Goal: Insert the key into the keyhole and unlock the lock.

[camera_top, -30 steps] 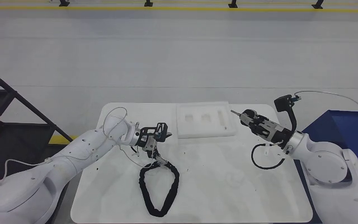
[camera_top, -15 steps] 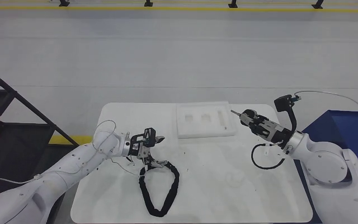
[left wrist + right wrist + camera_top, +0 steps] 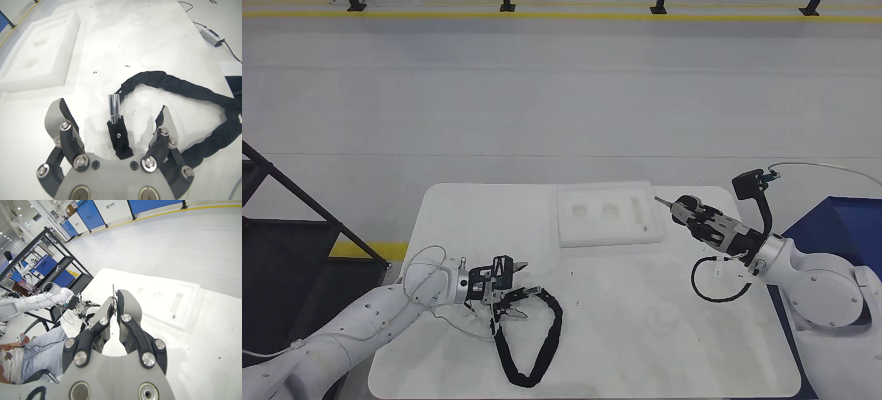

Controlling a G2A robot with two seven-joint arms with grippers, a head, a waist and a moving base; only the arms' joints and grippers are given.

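My left pincer [image 3: 518, 292] sits low at the lower left of the top view, close over the table [image 3: 662, 330]. It is released, and its two fingers [image 3: 53, 113] are spread wide to either side of the lock [image 3: 113, 108]. That lock is the short chrome cylinder at one end of the chain [image 3: 189, 85]. It lies on the table roughly midway between my spread fingers, touching neither pad. A stub of black sleeve covers the end nearer my palm, and its bare end points away from me, just beside the chain's other end. The chain, in its black cloth sleeve, lies in a loop on the table, running from my left pincer toward the lower middle of the top view. My right pincer [image 3: 680, 208] is at the right of the top view, raised above the table just beside the right end of the tray [image 3: 607, 241] and well apart from the lock. It is clenched on the key [image 3: 113, 290]: the pads grip the key's head between them, and the thin blade sticks out past the fingertips, pointing toward the upper left of the top view. The white foam tray lies at the upper middle of the table, with shallow pockets in its face.
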